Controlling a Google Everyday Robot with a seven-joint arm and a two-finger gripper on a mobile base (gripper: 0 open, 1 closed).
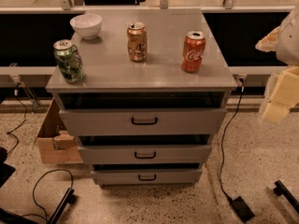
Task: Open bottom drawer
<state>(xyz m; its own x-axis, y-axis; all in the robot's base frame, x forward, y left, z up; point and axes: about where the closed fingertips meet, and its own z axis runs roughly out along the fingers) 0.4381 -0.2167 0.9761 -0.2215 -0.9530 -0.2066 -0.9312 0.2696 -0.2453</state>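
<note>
Hanging beyond the surface's [159, 71] right edge, the hand [279, 101] hides its grip state, a white bowl [86, 25] at the far-left corner.

On the table [112, 73] a bowl [86, 25] sat at the back left corner, a green can [68, 60] at the front left corner, a gold can [137, 41] near the middle, a red can [193, 51] toward the right edge, the bottom drawer [147, 176] lowest below the front edge, the gripper [276, 107] off the right edge.
</note>
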